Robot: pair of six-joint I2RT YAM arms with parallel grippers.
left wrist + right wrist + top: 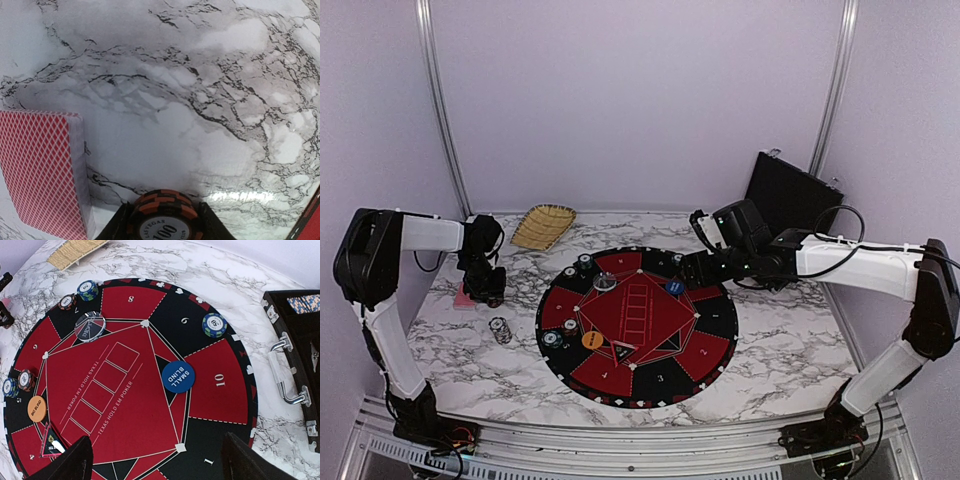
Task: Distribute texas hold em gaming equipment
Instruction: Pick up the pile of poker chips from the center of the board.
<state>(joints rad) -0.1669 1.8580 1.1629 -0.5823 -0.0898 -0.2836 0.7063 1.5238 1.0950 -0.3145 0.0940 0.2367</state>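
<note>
Down at the left edge of the marble table [210, 100], the left gripper [485, 287] is closed on an orange-and-black chip stack [163, 215] — the top chip reads 100 — with a finger against either side. Just beside it lies the deck of cards [42, 170], red-backed and flat on the marble, not touching the chips. A second small chip stack [500, 330] stands alone on the table between the deck and the round mat [715, 320]. Over the mat's far-right edge the right gripper [159, 462] hangs with its jaws spread wide and nothing between them. On the mat below it sit the blue Small Blind disc [178, 376] near the centre, the orange Big Blind disc [36, 408] towards the left rim, a clear disc [90, 326] by seat 7 and a blue chip stack [214, 324] in the black sector next to seat 10. A blue-green chip stack [87, 289] stands at the rim by seat 7. The black case [295, 390] stands open just off the mat — some chips show inside it.
</note>
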